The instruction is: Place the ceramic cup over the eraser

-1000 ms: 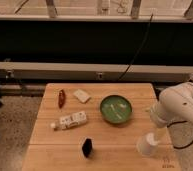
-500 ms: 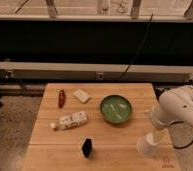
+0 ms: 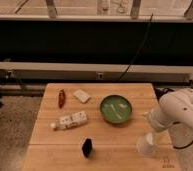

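The white ceramic cup stands at the front right of the wooden table. The black eraser stands at the front middle of the table, well to the cup's left. My gripper is at the end of the white arm, which comes in from the right. The gripper is still above the cup.
A green bowl sits at the middle right of the table. A white bottle lies left of centre. A red-brown object and a pale flat piece lie at the back left. A dark counter runs behind the table.
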You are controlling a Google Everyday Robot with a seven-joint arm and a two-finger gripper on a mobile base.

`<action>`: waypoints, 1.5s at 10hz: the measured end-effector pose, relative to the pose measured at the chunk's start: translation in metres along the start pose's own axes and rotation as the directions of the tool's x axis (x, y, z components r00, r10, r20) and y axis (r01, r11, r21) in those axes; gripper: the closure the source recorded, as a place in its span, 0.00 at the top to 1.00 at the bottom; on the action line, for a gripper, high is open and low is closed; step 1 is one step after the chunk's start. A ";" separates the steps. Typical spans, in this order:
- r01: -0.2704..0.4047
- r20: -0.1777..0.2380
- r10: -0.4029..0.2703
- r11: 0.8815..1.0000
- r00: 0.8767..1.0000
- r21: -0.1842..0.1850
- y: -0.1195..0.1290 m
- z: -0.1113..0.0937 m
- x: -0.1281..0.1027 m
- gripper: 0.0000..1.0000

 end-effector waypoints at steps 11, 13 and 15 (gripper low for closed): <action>-0.029 0.095 0.035 0.998 0.995 -0.060 0.048 0.023 0.022 0.80; -0.015 0.108 0.020 0.998 0.994 -0.055 0.051 0.026 0.014 0.80; 0.004 0.103 0.003 0.998 0.995 -0.061 0.052 0.034 0.010 0.80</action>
